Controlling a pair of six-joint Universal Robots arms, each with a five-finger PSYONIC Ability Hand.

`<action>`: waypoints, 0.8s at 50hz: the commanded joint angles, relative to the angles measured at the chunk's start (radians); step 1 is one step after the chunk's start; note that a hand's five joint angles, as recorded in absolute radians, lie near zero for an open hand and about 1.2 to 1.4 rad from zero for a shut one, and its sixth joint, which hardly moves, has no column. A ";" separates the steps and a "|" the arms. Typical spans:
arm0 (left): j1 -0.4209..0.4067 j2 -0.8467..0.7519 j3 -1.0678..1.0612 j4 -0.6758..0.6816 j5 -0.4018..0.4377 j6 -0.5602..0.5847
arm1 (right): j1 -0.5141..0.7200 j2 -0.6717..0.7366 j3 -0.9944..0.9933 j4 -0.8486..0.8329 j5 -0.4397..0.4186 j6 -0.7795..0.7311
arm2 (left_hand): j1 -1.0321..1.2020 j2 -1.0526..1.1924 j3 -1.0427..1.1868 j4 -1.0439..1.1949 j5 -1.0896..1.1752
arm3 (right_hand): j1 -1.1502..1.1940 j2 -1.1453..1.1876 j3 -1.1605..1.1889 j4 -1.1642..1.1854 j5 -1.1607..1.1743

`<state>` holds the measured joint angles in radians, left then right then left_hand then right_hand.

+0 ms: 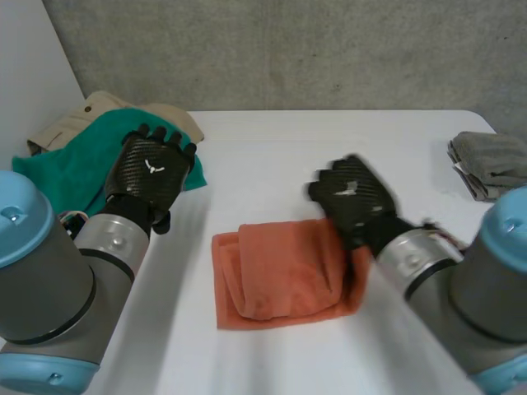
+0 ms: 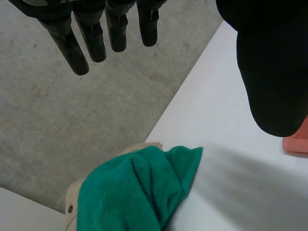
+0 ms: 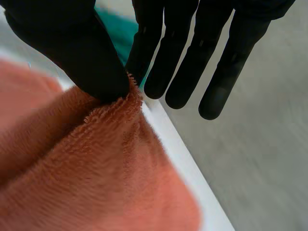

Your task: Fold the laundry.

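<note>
An orange towel (image 1: 280,276) lies partly folded in the middle of the white table (image 1: 272,156). My right hand (image 1: 354,197) is over its far right part, and in the right wrist view the thumb (image 3: 91,62) pinches the edge of the orange towel (image 3: 96,168) against a finger, lifting it. My left hand (image 1: 152,169) hovers with straight fingers (image 2: 91,33) over the left side of the table, above a green towel (image 1: 78,160) and holding nothing. The green towel (image 2: 139,192) lies on a beige garment (image 1: 107,111).
A folded grey cloth (image 1: 490,164) sits at the table's right edge. The beige garment and green towel form a pile at the far left corner. A grey wall rises behind the table.
</note>
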<state>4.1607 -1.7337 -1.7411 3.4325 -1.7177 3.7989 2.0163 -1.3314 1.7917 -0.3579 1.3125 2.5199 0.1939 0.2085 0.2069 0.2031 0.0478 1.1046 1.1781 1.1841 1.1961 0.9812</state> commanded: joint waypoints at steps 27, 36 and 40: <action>-0.198 -0.217 0.233 -0.105 -0.011 -0.587 | 0.093 0.155 -0.319 0.411 0.068 0.485 | -0.019 -0.034 -0.032 -0.029 -0.048 | -0.930 -1.004 -1.010 -1.022 -0.981; -0.221 -0.415 0.290 -0.292 -0.114 -0.602 | 0.091 0.323 -0.428 0.500 0.008 0.528 | -0.019 -0.034 -0.032 -0.029 -0.048 | -0.930 -1.004 -1.010 -1.022 -0.981; -0.214 -0.434 0.284 -0.305 -0.169 -0.593 | 0.090 0.377 -0.454 0.513 0.007 0.508 | -0.019 -0.034 -0.032 -0.029 -0.048 | -0.930 -1.004 -1.010 -1.022 -0.981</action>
<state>3.9363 -2.1271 -1.4520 3.1674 -1.8046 3.1899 2.1035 -1.0336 1.3746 0.1360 1.3321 3.0492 0.1939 0.2085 0.2069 0.2032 0.0478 0.2207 0.2124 0.2097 0.2041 0.0403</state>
